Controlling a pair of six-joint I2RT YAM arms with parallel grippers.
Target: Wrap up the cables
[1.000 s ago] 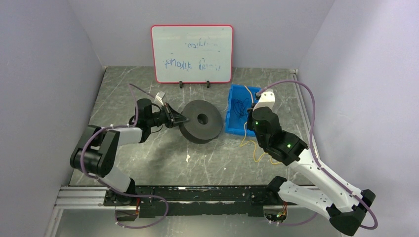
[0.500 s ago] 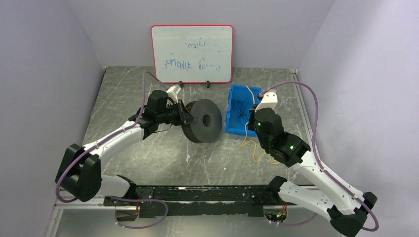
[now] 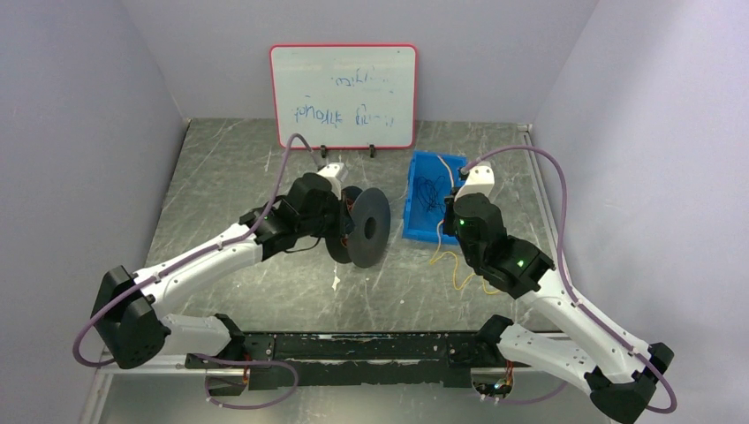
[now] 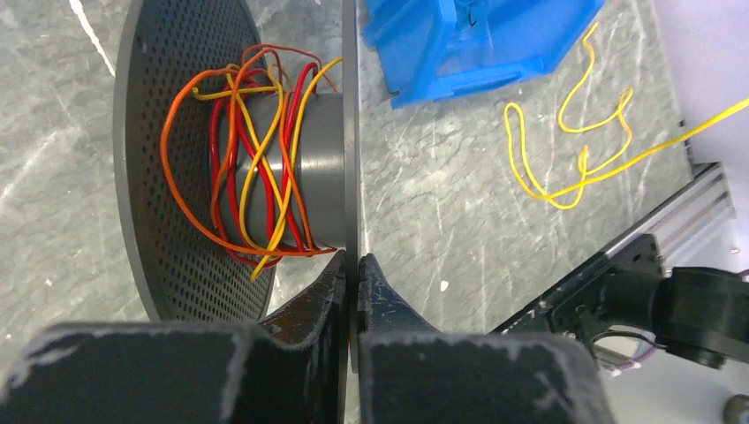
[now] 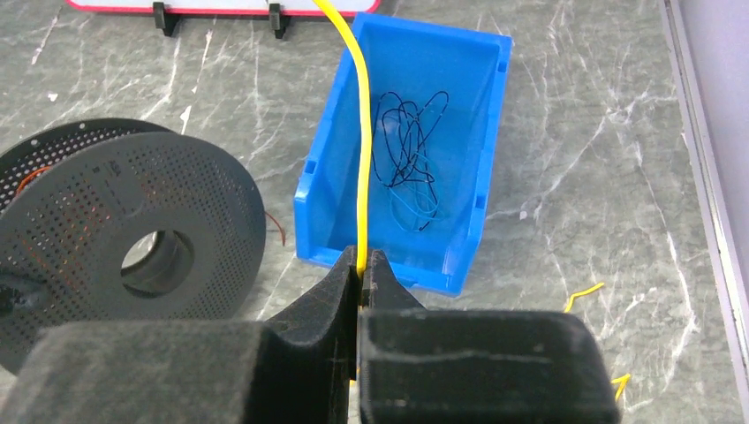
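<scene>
Tipped upright since a second ago, the black perforated plastic spool (image 3: 364, 228) is clamped by its flange in the left gripper (image 4: 351, 269), with red-orange cables (image 4: 252, 168) already wound on. At its three o'clock, a thin yellow cable (image 5: 360, 132) is pinched in the right gripper (image 5: 362, 267). Next, it likely must be led onto the hub.

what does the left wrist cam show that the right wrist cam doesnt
Only the left wrist: a side view of red, orange and yellow cables wound loosely around the hub of the spool, and the left gripper shut on the rim of one spool flange.
Only the right wrist: the right gripper shut on a yellow cable that runs up out of frame, and a thin dark wire tangle lying inside the blue bin.
Both: the perforated spool, the blue bin and the marbled table.
</scene>
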